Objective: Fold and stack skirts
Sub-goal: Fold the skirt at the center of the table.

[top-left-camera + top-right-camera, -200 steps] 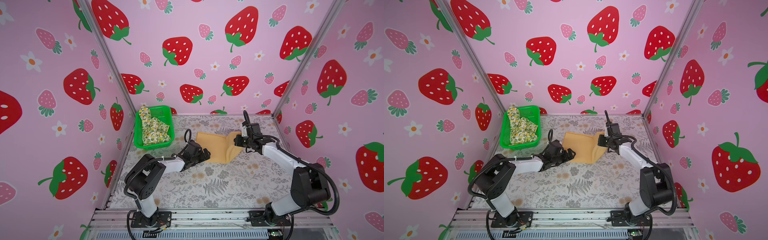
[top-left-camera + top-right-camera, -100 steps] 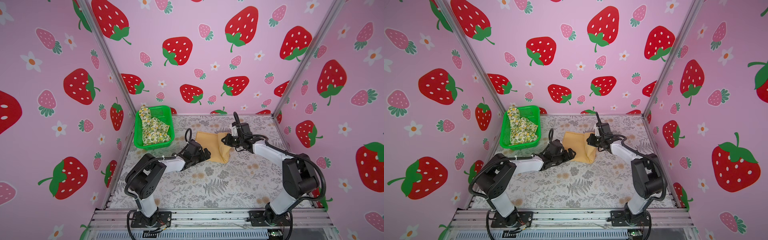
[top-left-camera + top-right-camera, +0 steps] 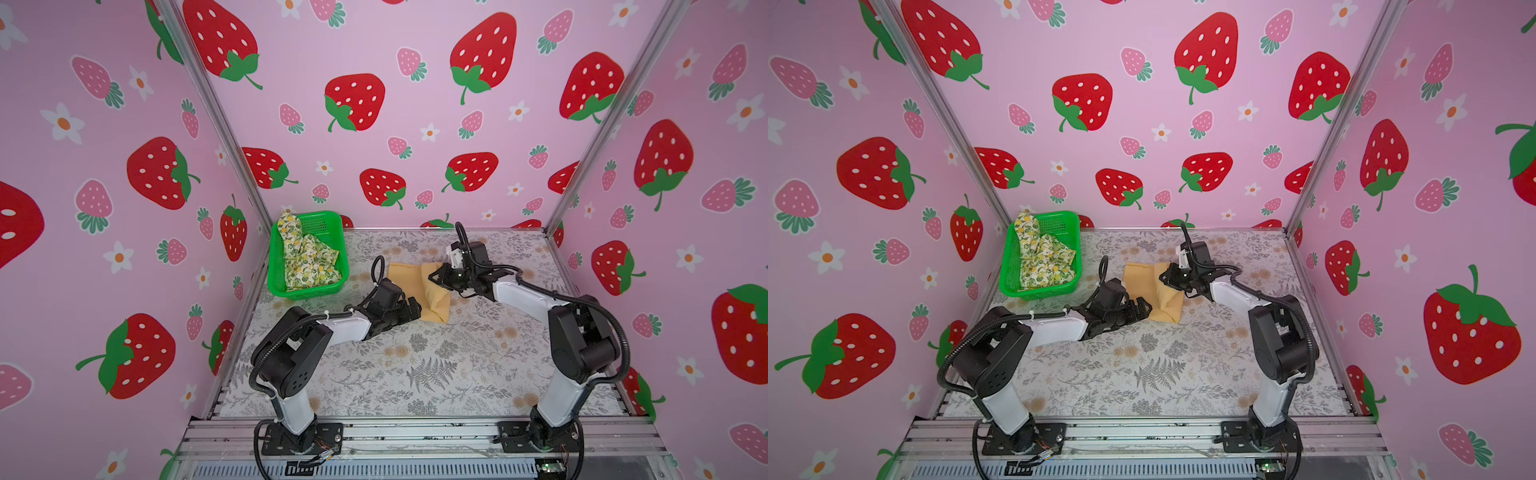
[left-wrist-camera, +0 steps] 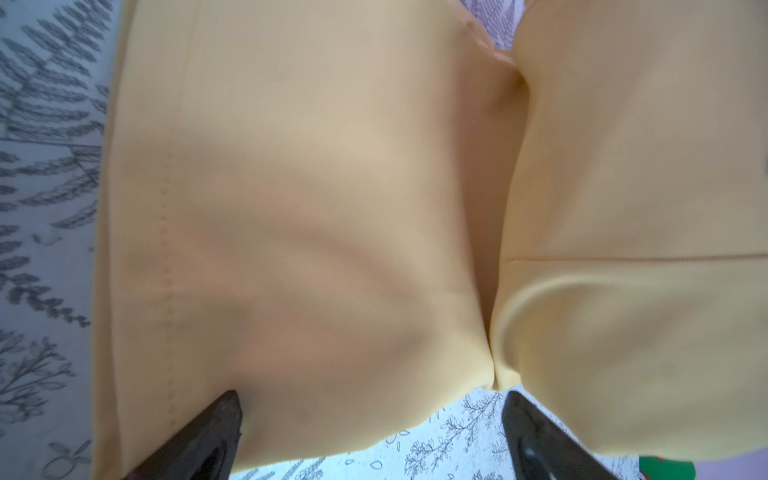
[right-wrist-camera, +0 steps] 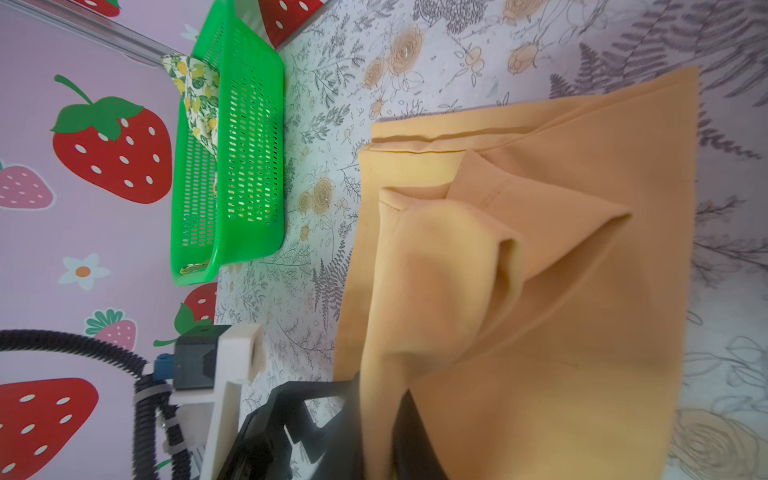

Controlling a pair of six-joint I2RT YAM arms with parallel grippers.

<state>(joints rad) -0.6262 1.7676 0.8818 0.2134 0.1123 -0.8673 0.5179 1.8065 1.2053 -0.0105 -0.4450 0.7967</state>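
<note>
Mustard-yellow skirt (image 3: 405, 277) lies partly folded on the table (image 3: 415, 374), a little toward twelve o'clock from its middle. My right gripper (image 3: 433, 276) is clenched on a raised fold of it, the cloth pinched between the jaws and draping down toward five o'clock. My left gripper (image 3: 415, 309) is released, jaws spread wide, at the skirt's seven o'clock edge and holding nothing. Lemon-print skirt (image 3: 309, 262) sits crumpled in the green basket (image 3: 307, 296) at ten o'clock of the table.
</note>
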